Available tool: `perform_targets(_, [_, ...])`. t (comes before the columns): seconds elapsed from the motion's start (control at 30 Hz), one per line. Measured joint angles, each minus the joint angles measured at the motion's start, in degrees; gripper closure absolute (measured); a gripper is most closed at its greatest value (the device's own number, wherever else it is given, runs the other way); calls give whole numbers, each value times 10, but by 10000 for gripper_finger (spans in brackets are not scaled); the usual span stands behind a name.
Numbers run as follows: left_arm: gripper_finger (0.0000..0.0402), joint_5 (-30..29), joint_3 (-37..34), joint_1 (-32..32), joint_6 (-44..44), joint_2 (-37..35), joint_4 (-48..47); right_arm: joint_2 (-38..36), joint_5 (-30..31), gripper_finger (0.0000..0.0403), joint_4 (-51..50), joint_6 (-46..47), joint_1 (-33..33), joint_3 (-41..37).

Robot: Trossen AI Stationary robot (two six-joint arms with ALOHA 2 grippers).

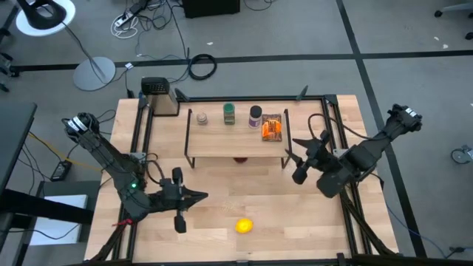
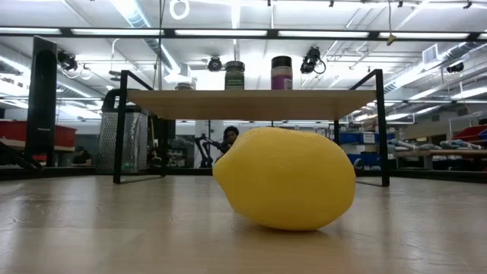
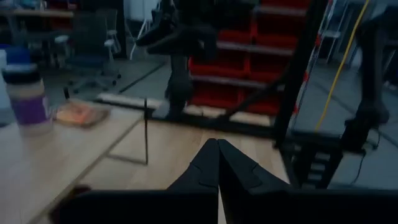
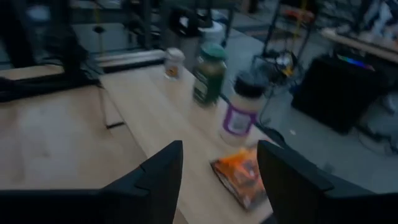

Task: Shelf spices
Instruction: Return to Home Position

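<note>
The shelf stands at the table's far middle on thin black legs. On its wooden top board stand the pale beige jar, the green jar and the purple jar with a black lid. The flat orange packet lies near the board's right end. My right gripper is open just off the shelf's right end, pointing toward the packet and purple jar. My left gripper is shut and hovers over the table nearer than the shelf, holding nothing.
A yellow lemon lies on the table near its near edge, filling the low view. A small dark red round object sits under the shelf's near edge. A black mesh box stands at the far left corner.
</note>
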Motion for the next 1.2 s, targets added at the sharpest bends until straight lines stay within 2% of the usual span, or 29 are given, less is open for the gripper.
perform_targets(0.13, [398,-1,25,-7,85,-8,61,0,2,207,16,-109,19,62])
perform_targets(0.27, [398,-18,85,-24,186,-32,44,0,2,242,18,-216,37,141])
perform_targets(0.4, [398,-61,163,-49,252,-62,-31,0,3,312,18,-314,67,223])
perform_targets(0.5, [398,-103,234,-80,264,-81,-136,0,16,380,18,-366,100,274])
perform_targets(0.53, [398,-119,259,-92,264,-84,-177,0,22,391,19,-383,113,288])
perform_targets(0.67, [398,-211,343,-151,264,-86,-305,0,90,398,20,-446,177,329])
perform_targets(0.8, [398,-321,389,-219,282,-87,-351,-3,188,400,20,-523,257,343])
perform_targets(0.87, [398,-342,395,-252,302,-89,-353,-9,216,401,16,-554,301,343])
perform_targets(1.03, [398,-346,389,-320,309,-100,-367,-25,218,401,-17,-543,388,343])
perform_targets(1.2, [400,-343,348,-328,264,-98,-384,-27,216,402,-114,-420,420,343])
